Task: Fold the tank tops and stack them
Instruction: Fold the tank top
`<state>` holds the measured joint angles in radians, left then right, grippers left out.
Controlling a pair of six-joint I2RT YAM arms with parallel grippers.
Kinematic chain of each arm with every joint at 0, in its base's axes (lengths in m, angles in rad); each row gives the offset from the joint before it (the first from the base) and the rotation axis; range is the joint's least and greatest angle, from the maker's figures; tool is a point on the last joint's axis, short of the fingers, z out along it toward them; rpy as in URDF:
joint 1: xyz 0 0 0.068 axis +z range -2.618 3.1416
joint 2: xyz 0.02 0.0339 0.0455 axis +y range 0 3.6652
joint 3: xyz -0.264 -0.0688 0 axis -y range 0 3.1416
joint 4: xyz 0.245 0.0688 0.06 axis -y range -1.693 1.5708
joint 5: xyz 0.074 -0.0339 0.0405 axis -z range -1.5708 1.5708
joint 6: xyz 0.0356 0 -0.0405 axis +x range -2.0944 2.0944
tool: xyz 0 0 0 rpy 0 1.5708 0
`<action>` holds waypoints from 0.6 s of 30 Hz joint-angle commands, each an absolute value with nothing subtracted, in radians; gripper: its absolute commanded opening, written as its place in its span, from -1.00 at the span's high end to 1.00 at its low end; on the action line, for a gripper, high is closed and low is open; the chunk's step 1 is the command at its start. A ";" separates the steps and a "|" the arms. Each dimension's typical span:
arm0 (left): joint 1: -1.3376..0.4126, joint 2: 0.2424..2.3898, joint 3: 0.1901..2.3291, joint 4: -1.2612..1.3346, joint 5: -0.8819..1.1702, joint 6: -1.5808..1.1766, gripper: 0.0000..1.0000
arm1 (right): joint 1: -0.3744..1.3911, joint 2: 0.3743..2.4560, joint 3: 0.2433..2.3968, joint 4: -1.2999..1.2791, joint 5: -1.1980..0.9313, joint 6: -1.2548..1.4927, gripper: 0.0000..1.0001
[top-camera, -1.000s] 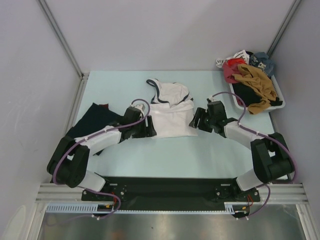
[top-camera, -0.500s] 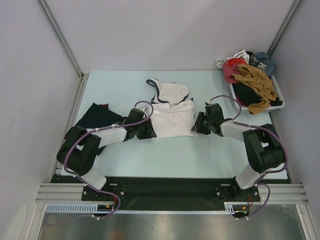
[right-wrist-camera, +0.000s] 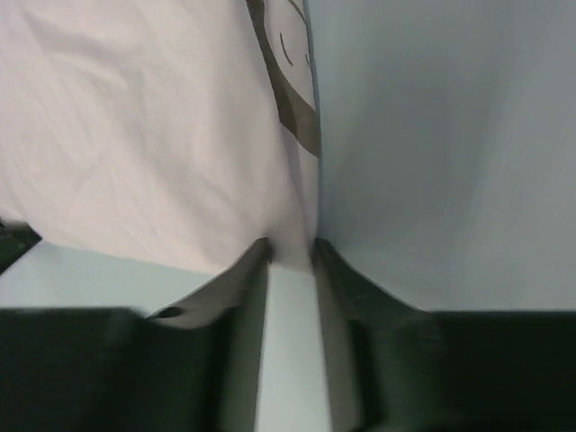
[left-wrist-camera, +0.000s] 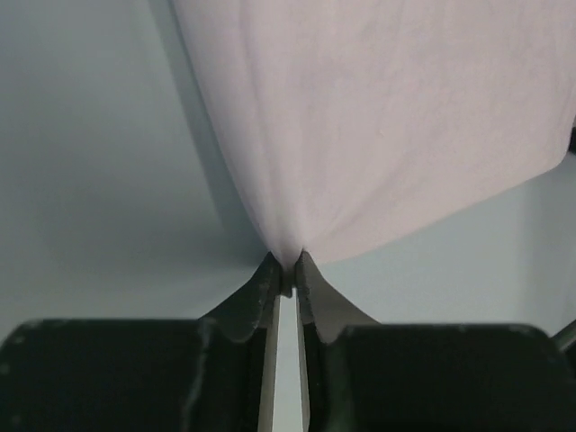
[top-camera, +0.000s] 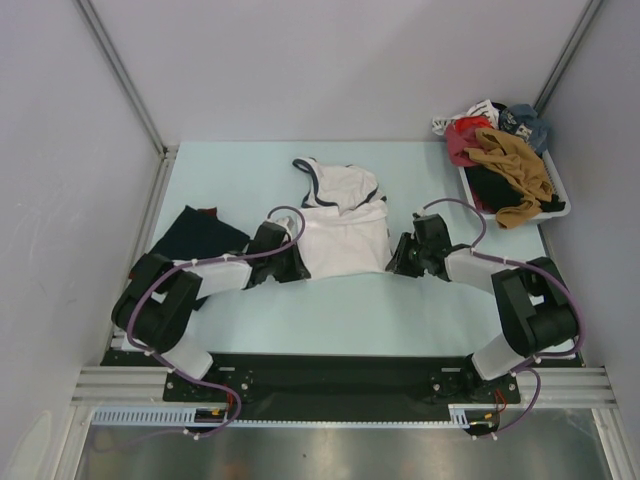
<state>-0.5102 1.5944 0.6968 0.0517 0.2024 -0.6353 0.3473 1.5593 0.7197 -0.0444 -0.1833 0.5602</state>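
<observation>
The white top (top-camera: 345, 235) lay mid-worktop (top-camera: 330, 310), its long axis running away from the arms and its straps at the far end. The left jaws were pinched on its near-left hem corner and the right jaws on its near-right corner beside the dark trim, so the cloth stretched ahead of both. Bare surface lay beyond the straps. The navy top (top-camera: 195, 235) sat to the left and the clothes tray (top-camera: 556, 211) at far right.
</observation>
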 commanded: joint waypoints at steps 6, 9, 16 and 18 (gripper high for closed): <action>-0.520 1.513 0.617 0.009 0.181 -0.629 0.99 | 0.359 1.462 0.611 -0.074 -0.160 0.577 1.00; -0.520 1.491 0.640 -0.049 0.192 -0.611 0.99 | 0.364 1.404 0.635 -0.118 -0.156 0.574 1.00; -0.520 1.327 0.688 -0.204 0.226 -0.595 0.99 | 0.428 1.227 0.716 -0.311 -0.133 0.554 1.00; -0.520 1.281 0.756 -0.260 0.197 -0.568 1.00 | 0.416 1.204 0.797 -0.339 -0.141 0.543 1.00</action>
<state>-0.5159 1.3643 0.6571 -0.1577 0.2115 -0.6186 0.4198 1.2610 0.6781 -0.2527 -0.1635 0.5686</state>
